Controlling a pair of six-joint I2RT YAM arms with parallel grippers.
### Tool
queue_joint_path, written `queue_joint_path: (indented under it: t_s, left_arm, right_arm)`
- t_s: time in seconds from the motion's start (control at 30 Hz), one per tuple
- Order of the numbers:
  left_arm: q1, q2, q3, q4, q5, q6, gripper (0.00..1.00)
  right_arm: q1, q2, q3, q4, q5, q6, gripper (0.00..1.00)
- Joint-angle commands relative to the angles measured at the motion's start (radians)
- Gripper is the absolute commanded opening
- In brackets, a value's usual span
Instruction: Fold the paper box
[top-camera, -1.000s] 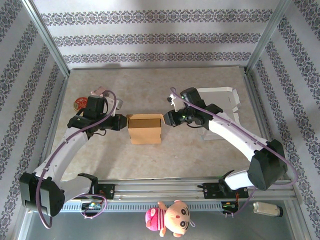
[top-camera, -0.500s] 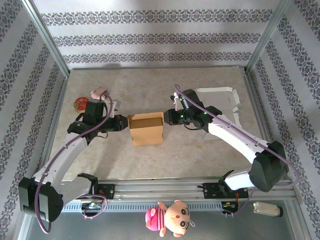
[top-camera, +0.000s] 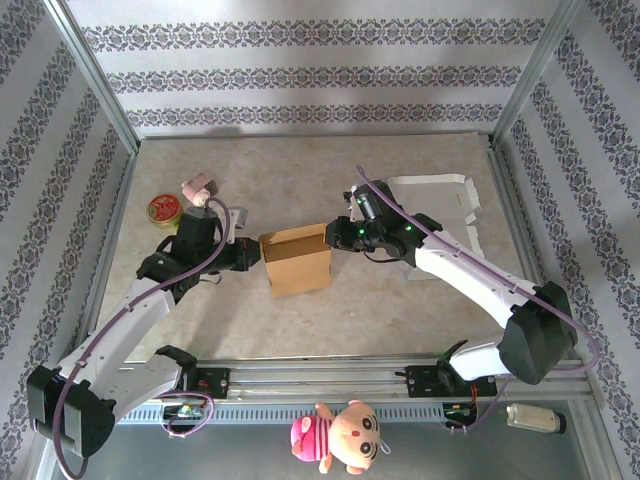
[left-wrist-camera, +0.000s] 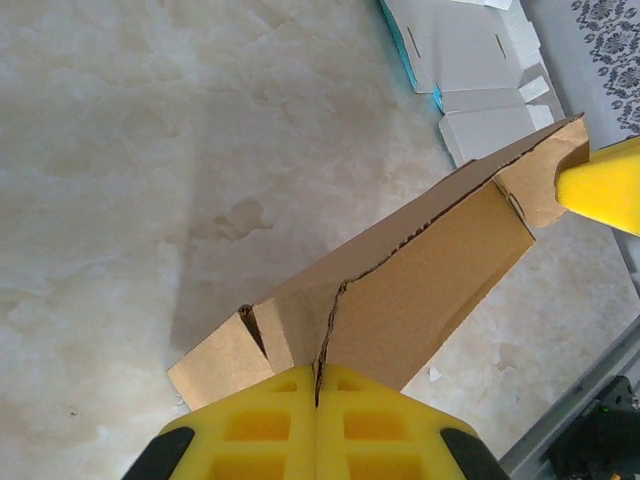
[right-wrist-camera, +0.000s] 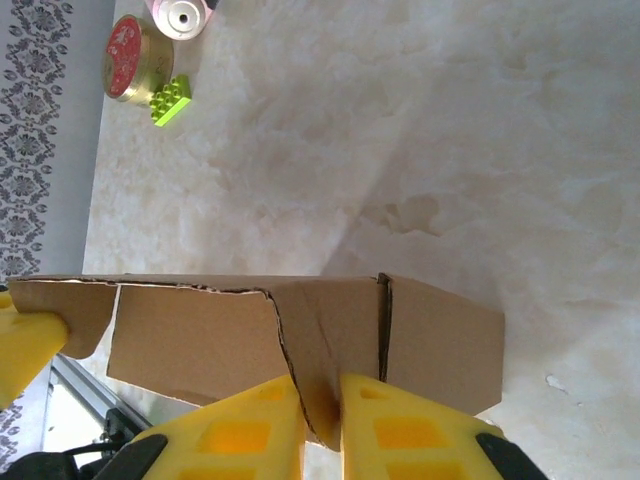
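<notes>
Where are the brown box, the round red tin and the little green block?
brown box (top-camera: 300, 272): top external view, middle of its near wall.
round red tin (right-wrist-camera: 120, 48): right wrist view, on its red lid.
little green block (right-wrist-camera: 172, 101): right wrist view, on its studded top.

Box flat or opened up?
Opened up: the box has standing walls, not flat; left gripper and right gripper pinch opposite ends.

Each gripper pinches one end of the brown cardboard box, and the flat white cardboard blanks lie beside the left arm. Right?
No: the flat white cardboard blanks lie beside the right arm, as the top external view shows. The left gripper and the right gripper do each pinch one end of the brown cardboard box.
</notes>
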Motion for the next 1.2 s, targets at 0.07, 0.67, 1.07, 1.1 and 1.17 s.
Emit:
queue_joint_path:
  t_s: [0.07,0.67,1.07,1.1,1.17]
  left_arm:
    - [-0.039,0.017,0.007,0.048,-0.055,-0.007,0.04]
    - [-0.053,-0.001,-0.006,0.101,-0.010,-0.064,0.04]
    - [-0.061,0.009,-0.032,0.166,0.018,-0.167,0.04]
    - [-0.062,0.019,-0.029,0.161,0.021,-0.171,0.04]
    - [-0.061,0.030,-0.026,0.150,0.018,-0.173,0.04]
  right_arm:
    - [0.020,-0.011,-0.022,0.011,0.003,0.036,0.15]
    - [0.040,-0.060,-0.129,-0.017,0.100,-0.029,0.13]
    - [0.083,-0.065,-0.140,-0.002,0.127,-0.036,0.11]
    - [0.090,-0.065,-0.139,-0.002,0.135,-0.039,0.10]
    - [0.099,-0.066,-0.139,-0.002,0.143,-0.045,0.10]
